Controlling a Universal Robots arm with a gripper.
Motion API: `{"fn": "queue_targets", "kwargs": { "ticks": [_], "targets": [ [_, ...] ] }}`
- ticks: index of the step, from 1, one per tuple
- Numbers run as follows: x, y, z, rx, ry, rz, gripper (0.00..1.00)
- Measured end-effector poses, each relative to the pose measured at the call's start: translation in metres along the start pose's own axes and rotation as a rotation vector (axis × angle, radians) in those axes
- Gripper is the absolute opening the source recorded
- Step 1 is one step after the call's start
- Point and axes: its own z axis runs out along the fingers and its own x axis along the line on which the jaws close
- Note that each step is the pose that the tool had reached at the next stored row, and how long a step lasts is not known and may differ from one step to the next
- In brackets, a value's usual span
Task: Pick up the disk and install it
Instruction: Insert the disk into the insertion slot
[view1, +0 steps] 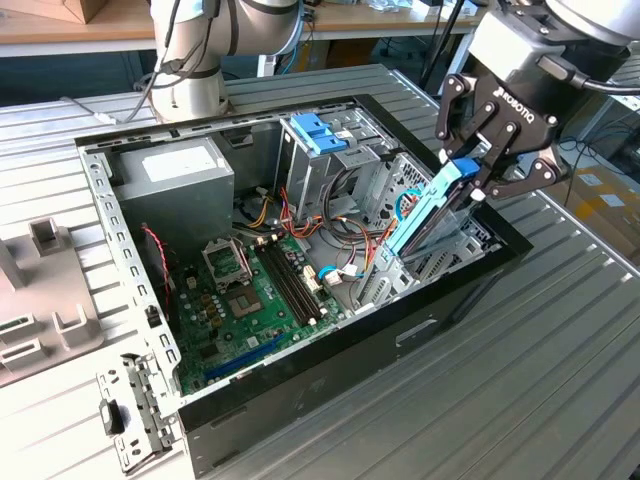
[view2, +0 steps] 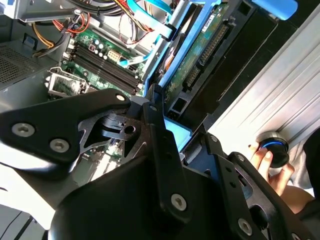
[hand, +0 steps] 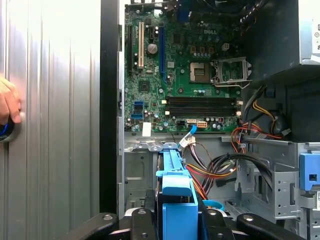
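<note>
My arm comes in from the exterior view's right, wrist bent down over the edge of the open computer case (view1: 400, 340). My gripper (view1: 470, 180) is closed tight on the upper end of the disk (view1: 425, 215), which sits in a blue carrier and hangs steeply tilted, its lower end down in the metal bay near the motherboard (view1: 240, 300). In the second wrist view its green circuit side faces the camera beyond my fingers (view2: 156, 115). (A person's hand (hand: 7, 105) rests on the ribbed table (view1: 500, 400) outside the case.)
</note>
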Motion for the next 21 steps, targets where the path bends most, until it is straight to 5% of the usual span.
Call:
{"fn": "queue_targets", "kwargs": {
  "ticks": [21],
  "targets": [
    [0.0012,-0.0005,0.0143,0.0,0.0001,0.0,0.37]
  ]
}}
